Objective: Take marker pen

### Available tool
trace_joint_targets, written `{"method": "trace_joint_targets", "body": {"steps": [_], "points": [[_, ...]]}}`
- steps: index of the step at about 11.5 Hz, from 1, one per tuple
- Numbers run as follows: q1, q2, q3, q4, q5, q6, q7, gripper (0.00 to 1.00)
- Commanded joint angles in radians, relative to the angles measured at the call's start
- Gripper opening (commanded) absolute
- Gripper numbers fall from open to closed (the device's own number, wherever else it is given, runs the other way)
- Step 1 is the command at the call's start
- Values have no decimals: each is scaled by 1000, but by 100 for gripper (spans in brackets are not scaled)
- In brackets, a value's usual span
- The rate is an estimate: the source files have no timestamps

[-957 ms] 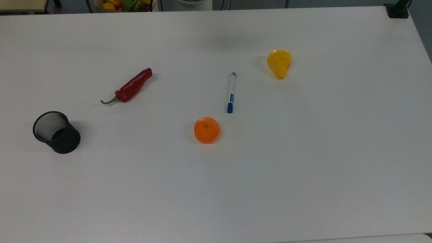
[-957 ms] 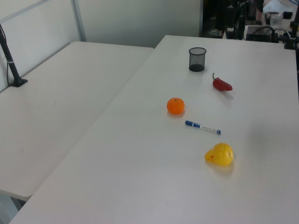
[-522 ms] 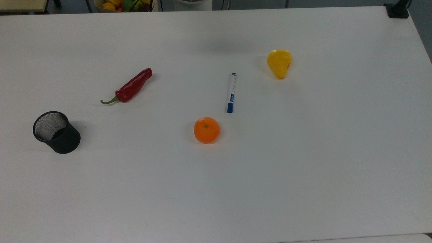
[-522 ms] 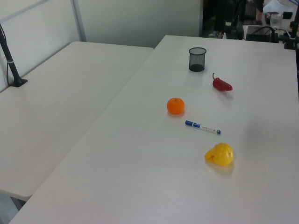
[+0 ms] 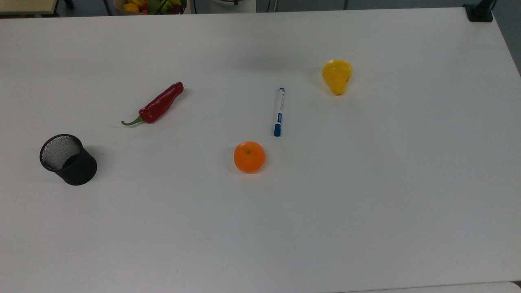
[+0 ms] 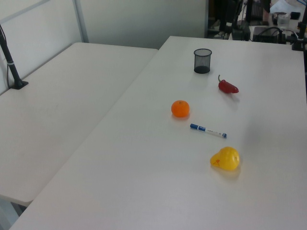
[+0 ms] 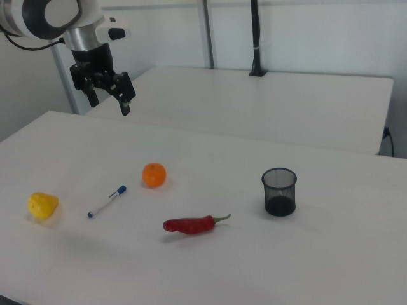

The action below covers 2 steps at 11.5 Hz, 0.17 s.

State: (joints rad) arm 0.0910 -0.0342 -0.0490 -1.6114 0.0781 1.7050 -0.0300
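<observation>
The gripper [image 7: 109, 101] hangs high, fingers [image 7: 125, 105] spread wide — holding nothing. The pen [image 7: 107, 201] lies flat on the table [image 7: 318, 267], well below them.

Marker pen [image 6: 207, 130] (lying flat) between orange [image 6: 180, 109] and pear [image 6: 225, 158].

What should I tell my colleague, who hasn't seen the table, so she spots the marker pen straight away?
On the white table, find the orange near the middle and the yellow pear. The marker pen lies flat between them, touching neither. It is the only slim, straight thing there: a white barrel with a blue cap, unlike the curved red chili and the black mesh cup.
</observation>
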Motion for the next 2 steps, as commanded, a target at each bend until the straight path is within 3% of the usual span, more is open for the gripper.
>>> {"method": "trace_joint_targets", "body": {"steps": [1, 2], "points": [[-7, -10, -8, -10, -4, 22, -21, 100], [-7, -10, -8, -12, -4, 22, -19, 100]]}}
